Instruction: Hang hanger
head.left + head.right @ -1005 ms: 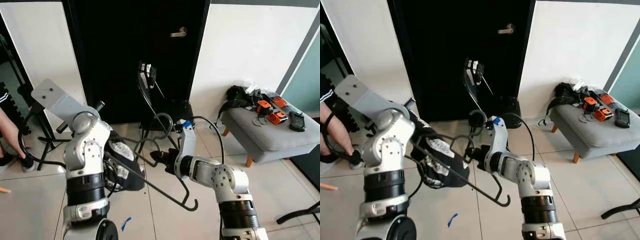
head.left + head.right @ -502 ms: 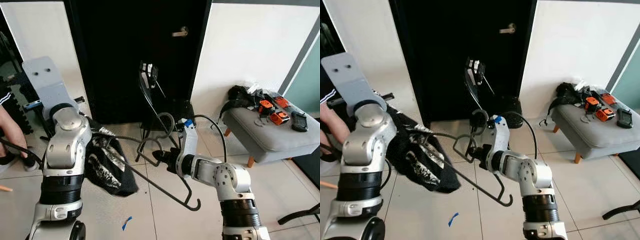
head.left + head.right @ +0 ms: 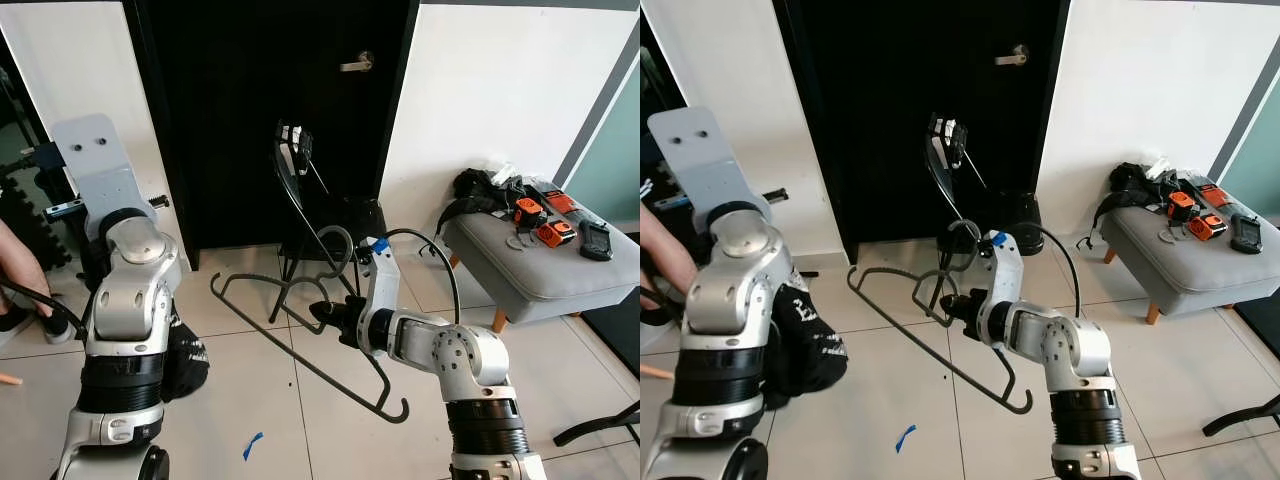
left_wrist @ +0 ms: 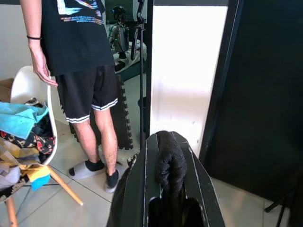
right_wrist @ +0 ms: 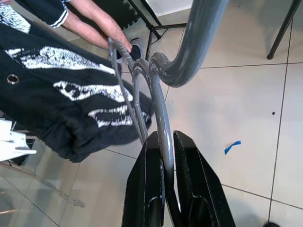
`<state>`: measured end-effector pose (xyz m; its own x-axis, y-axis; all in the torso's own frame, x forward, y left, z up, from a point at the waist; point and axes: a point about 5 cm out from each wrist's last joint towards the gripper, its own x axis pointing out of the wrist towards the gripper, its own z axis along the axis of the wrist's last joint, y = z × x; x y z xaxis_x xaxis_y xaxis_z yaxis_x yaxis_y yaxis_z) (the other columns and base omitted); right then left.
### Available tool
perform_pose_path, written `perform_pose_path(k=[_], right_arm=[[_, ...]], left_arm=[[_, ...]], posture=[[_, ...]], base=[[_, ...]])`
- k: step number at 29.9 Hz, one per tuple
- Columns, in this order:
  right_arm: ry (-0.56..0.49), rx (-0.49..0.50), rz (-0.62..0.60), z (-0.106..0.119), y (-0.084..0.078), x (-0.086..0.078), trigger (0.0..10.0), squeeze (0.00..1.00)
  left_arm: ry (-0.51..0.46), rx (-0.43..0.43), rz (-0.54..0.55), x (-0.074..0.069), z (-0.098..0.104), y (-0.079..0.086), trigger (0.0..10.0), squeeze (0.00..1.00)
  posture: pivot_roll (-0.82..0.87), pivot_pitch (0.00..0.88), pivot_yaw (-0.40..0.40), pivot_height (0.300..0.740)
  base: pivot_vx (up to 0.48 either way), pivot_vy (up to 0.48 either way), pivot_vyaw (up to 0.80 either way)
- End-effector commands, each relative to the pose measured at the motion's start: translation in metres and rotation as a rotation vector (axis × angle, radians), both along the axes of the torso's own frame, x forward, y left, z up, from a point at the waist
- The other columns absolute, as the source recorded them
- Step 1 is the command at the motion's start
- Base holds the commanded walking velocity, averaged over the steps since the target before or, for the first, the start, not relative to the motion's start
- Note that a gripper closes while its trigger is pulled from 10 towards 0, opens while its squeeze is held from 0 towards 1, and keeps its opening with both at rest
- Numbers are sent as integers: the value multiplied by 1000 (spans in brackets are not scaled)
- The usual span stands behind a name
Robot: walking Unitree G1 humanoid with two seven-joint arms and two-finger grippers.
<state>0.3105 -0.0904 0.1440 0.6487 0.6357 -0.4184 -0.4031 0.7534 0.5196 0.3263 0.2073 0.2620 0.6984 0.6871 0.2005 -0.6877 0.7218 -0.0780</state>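
Before the black door (image 3: pixel 270 110), above the tiled floor (image 3: pixel 250 390), the right gripper (image 3: pixel 322 316) has its fingers (image 5: pixel 151 179) pinched tight on the bar of the grey hanger (image 3: pixel 290 345), which hangs tilted in the air between the two arms. By the left arm, the left gripper (image 4: pixel 171 175) is clamped on a fold of the black printed garment (image 3: pixel 805 345), whose bulk sags beside that arm; a person (image 4: pixel 80 56) stands beyond

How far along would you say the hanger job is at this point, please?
Done: the black garment is off the hanger and hangs from the left claw, pinched there. In hand: the right claw grips the bare grey hanger by its neck above the floor. Left: hanging it; the hook touches nothing yet.
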Motion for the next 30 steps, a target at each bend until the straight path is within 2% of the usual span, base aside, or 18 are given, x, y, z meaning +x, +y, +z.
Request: perform_pose_path(k=[1, 4, 7, 8, 10, 15, 16, 17, 18, 19, 20, 21, 22, 24, 26, 28, 30], right_arm=[[-8, 5, 33, 3, -2, -3, 10000, 0], [-10, 2, 48, 3, -3, -4, 10000, 0], [-56, -112, 214, 5, -22, -16, 10000, 0], [-56, -112, 214, 5, -22, -16, 10000, 0], [-86, -153, 334, 10, -36, -28, 10000, 0], [-93, -158, 368, 12, -40, -31, 10000, 0], [-105, -163, 442, 14, -40, -39, 10000, 0], [-105, -163, 442, 14, -40, -39, 10000, 0], [-109, -162, 492, 14, -37, -45, 10000, 0], [-109, -162, 492, 14, -37, -45, 10000, 0], [-107, -148, 526, 13, -27, -49, 10000, 0], [-107, -148, 526, 13, -27, -49, 10000, 0], [-103, -119, 534, 12, -14, -51, 10000, 0], [-88, -72, 506, 9, 6, -49, 10000, 0], [-88, -72, 506, 9, 6, -49, 10000, 0], [-82, -45, 452, 6, 19, -43, 10000, 0], [-71, -29, 416, 4, 25, -40, 10000, 0]], left_arm=[[4, 52, 32, -4, -1, 6, 10000, 0], [13, 60, 40, -4, -3, 7, 10000, 0], [41, 73, 70, -6, -10, 14, 10000, 0], [41, 73, 70, -6, -10, 14, 10000, 0], [48, 74, 77, -7, -12, 16, 10000, 0], [50, 74, 78, -7, -12, 16, 10000, 0], [52, 72, 77, -6, -13, 14, 10000, 0], [52, 72, 77, -6, -13, 14, 10000, 0], [53, 70, 75, -5, -13, 12, 10000, 0], [53, 70, 75, -5, -13, 12, 10000, 0], [54, 67, 71, -5, -13, 9, 10000, 0], [54, 67, 71, -5, -13, 9, 10000, 0], [54, 62, 65, -4, -13, 6, 10000, 0], [54, 56, 60, -4, -14, 3, 10000, 0], [54, 56, 60, -4, -14, 3, 10000, 0], [55, 53, 58, -4, -14, 1, 10000, 0], [55, 52, 58, -4, -14, 2, 10000, 0]], posture=[[-10, 17, -21, 740], [-10, 17, -21, 740], [-14, 19, -23, 740], [-14, 19, -23, 740], [-23, 17, -21, 740], [-23, 17, -21, 740], [-28, 16, -20, 740], [-28, 16, -20, 740], [-29, 16, -21, 740], [-29, 16, -21, 740], [-27, 18, -21, 740], [-27, 18, -21, 740], [-25, 19, -23, 740], [-23, 21, -23, 740], [-23, 21, -23, 740], [-19, 23, -26, 740], [-21, 23, -24, 740]], base=[[0, 0, 0], [0, 0, 0], [0, 0, 0], [0, 0, 0], [0, 0, 0], [0, 0, 0], [0, 0, 0], [0, 0, 0], [0, 0, 0], [0, 0, 0], [0, 0, 0], [0, 0, 0], [0, 0, 0], [0, 0, 0], [0, 0, 0], [0, 0, 0], [0, 0, 0]])
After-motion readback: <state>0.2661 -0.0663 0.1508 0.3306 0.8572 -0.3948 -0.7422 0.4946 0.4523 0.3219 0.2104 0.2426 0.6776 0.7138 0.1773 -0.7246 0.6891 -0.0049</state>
